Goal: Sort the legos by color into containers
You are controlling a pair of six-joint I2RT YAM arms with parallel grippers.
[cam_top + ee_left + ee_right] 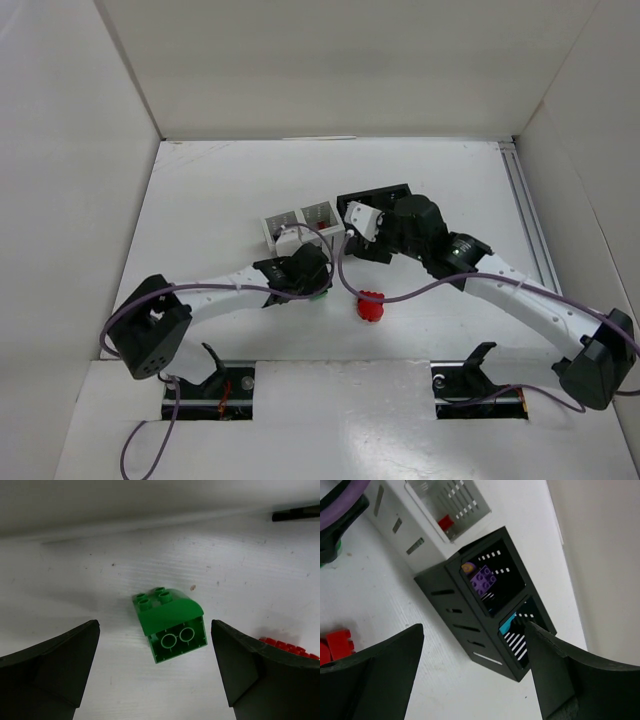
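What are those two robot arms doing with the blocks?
They sort bricks by color into bins. The left gripper hangs open over a green brick on the table, a finger on each side, not touching it. The right gripper is open and empty above the black bin, which holds a purple brick in one compartment and something teal in the other. The white bin has a red brick. More red bricks wait on the table.
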